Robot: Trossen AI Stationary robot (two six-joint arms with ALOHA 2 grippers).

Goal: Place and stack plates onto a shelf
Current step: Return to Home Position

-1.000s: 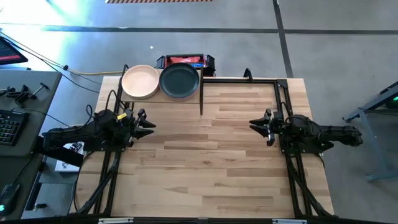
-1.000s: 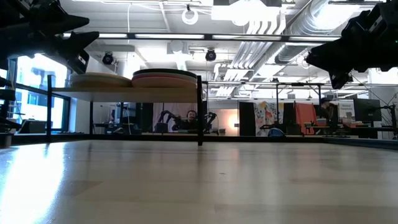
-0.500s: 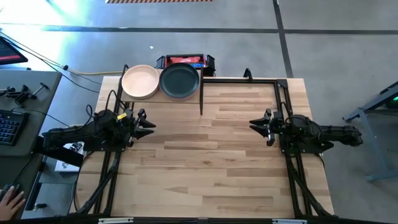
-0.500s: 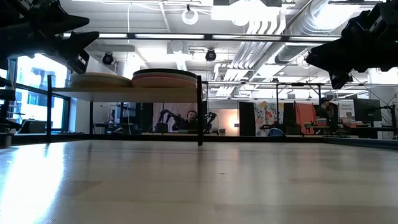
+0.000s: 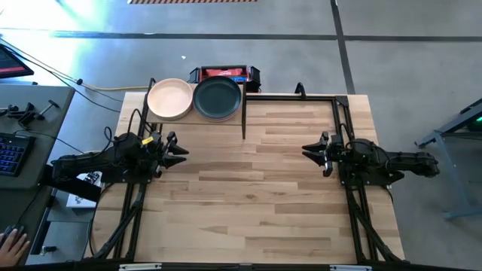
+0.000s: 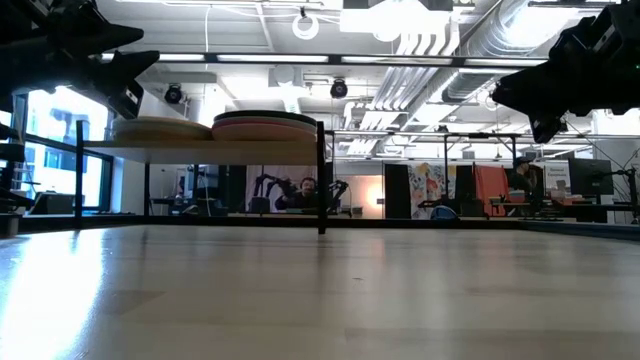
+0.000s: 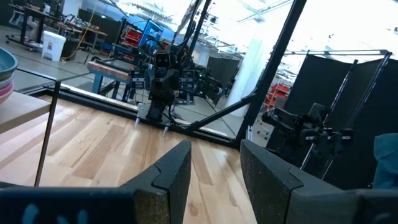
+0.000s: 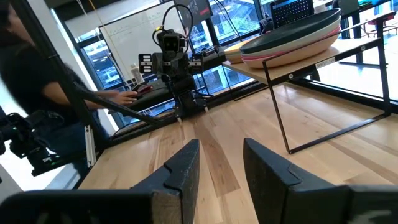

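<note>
The shelf [image 5: 190,120] stands at the table's far left corner on thin black posts [image 6: 321,180]. It carries two stacks of plates side by side. The left stack has an off-white plate on top [image 5: 169,98], the right one a dark green plate on top [image 5: 218,98]; pink and peach rims show below [image 8: 292,46]. My left gripper [image 5: 179,150] hovers open over the table's left side, near the shelf. My right gripper [image 5: 309,151] hovers open over the right side. Both point toward the table's middle and hold nothing.
A red and black box [image 5: 224,73] sits behind the shelf. A black frame [image 5: 340,120] runs along the table's far and right edges. A side desk with a keyboard [image 5: 9,154] and a person's hand [image 5: 9,242] lies left of the table. Bare wood [image 5: 248,181] stretches between the grippers.
A person's hand has come into view at the side desk left of the table. Both arms and the plates have kept still.
</note>
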